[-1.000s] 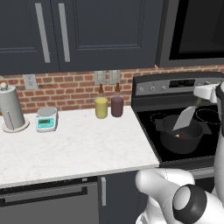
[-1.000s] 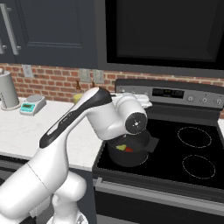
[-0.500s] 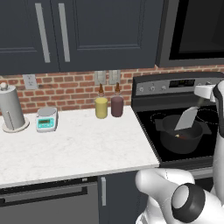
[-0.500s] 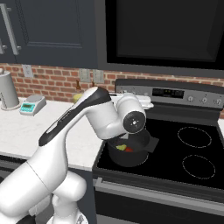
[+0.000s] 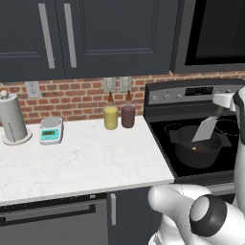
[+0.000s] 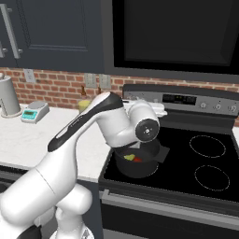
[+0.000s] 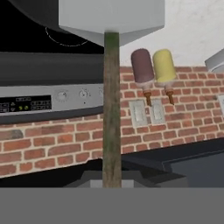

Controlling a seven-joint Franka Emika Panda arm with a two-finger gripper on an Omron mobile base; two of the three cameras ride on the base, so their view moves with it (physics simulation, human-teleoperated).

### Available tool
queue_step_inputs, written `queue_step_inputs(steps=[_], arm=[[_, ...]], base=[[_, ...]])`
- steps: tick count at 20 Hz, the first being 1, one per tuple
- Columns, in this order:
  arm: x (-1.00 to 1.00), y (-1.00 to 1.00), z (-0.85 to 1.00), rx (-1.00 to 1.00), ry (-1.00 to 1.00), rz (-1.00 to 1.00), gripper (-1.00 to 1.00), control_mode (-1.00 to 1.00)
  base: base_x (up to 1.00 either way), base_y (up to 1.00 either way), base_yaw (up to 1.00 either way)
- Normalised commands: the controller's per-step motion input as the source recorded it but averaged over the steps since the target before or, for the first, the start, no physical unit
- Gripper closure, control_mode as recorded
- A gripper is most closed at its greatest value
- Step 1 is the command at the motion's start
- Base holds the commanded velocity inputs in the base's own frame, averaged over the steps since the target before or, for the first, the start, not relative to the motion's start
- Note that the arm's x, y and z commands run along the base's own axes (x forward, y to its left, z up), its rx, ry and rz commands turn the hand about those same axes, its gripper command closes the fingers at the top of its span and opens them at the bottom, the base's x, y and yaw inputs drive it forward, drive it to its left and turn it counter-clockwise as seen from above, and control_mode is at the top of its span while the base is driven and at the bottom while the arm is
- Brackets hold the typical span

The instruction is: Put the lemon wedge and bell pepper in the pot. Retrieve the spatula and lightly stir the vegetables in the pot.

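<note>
The dark grey pot (image 5: 198, 149) (image 6: 137, 164) stands on the stove's front left burner. Inside it the yellow-green lemon wedge (image 6: 129, 157) and the red bell pepper (image 6: 137, 159) lie side by side; these vegetables show as small specks (image 5: 194, 149) in the left base view. The spatula's light grey blade (image 5: 206, 129) (image 7: 111, 15) slants down over the pot's opening. Whether it touches the vegetables I cannot tell. Its brownish handle (image 7: 111, 109) runs up to my gripper (image 7: 111, 181), which is shut on it. The white wrist (image 6: 144, 128) hides the gripper from the right.
A yellow jar (image 5: 111, 117) and a maroon jar (image 5: 128, 115) stand at the brick wall left of the stove. Farther left are a small scale (image 5: 51, 130) and a paper towel roll (image 5: 12, 117). Two right burners (image 6: 207, 145) lie beside the pot.
The spatula blade has shifted slightly over the pot, and the wrist has edged a little to the right in the right base view. The grip on the handle is unchanged.
</note>
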Motion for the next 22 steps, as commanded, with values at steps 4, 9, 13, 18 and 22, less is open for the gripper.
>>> queue_step_inputs(steps=[4,9,13,18,22], arm=[[0.15,-0.17,-0.22,0.0,0.0,-0.01,1.0,-1.0],[0.14,-0.12,-0.26,0.0,0.0,-0.01,1.0,-1.0],[0.14,-0.09,-0.26,0.0,0.0,-0.01,1.0,-1.0],[0.15,-0.09,-0.28,-0.01,0.0,-0.01,1.0,-1.0],[0.16,-0.09,-0.28,-0.02,0.0,-0.01,1.0,-1.0]], base=[[0.0,0.0,0.0],[0.0,0.0,0.0],[0.0,0.0,0.0],[0.0,0.0,0.0],[0.0,0.0,0.0]])
